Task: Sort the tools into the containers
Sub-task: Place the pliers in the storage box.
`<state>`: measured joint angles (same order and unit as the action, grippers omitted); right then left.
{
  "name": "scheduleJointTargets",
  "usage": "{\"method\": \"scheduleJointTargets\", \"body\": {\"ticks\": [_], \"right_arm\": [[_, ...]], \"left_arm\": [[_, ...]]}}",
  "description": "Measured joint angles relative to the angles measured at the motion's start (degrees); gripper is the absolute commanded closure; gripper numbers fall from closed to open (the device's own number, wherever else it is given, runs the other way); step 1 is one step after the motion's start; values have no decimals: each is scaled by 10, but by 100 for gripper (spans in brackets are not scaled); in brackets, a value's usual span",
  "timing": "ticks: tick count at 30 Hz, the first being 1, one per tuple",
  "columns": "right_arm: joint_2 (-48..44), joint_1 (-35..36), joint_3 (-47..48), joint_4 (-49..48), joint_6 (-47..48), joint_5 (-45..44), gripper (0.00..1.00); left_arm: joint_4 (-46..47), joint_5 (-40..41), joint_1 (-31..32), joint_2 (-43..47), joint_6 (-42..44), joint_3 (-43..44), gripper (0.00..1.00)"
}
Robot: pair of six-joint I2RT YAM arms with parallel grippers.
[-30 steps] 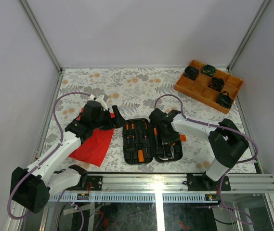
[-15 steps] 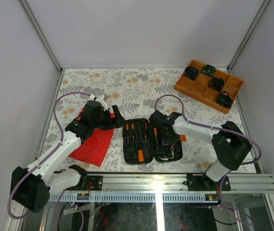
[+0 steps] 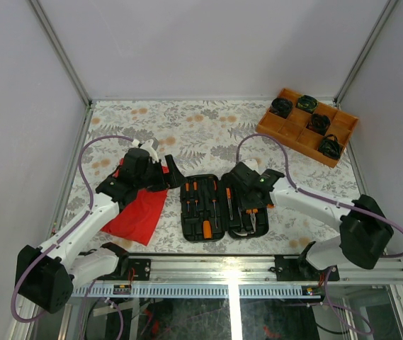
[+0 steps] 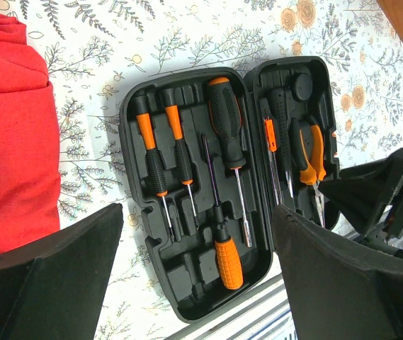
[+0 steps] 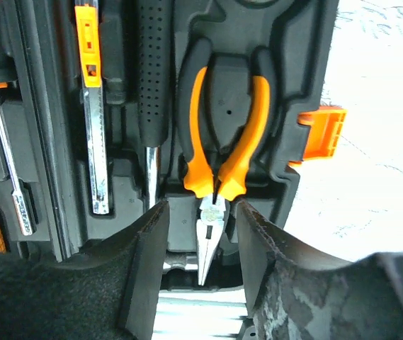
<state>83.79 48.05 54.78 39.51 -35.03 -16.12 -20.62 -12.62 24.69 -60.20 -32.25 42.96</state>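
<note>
Black ribbed plastic forms the tool case, which is laid open on the floral counter at the lower centre of the overhead view. Orange-and-black screwdrivers are seated in its left half. A black-handled hammer and orange-handled pliers are seated in its right half. The right jaws are held released, parted on either side of the pliers' nose, with nothing gripped. The left jaws are spread wide and empty near the case's upper left corner, beside a red cloth.
</note>
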Motion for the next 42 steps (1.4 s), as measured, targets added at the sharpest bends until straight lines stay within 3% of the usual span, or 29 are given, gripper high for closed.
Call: {"method": "scheduleJointTargets", "body": {"ticks": [8, 24, 30, 37, 42], "right_arm": [[-33, -5, -38, -8, -15, -24, 35], [-6, -66, -67, -93, 5, 54, 34], [19, -65, -61, -90, 9, 54, 40], [34, -65, -49, -69, 12, 39, 66], [30, -65, -49, -69, 15, 38, 73]], "left_arm": [[0, 0, 0, 0, 0, 0, 16], [0, 0, 0, 0, 0, 0, 16], [0, 0, 0, 1, 0, 0, 16], [0, 0, 0, 0, 0, 0, 16], [0, 0, 0, 0, 0, 0, 16]]}}
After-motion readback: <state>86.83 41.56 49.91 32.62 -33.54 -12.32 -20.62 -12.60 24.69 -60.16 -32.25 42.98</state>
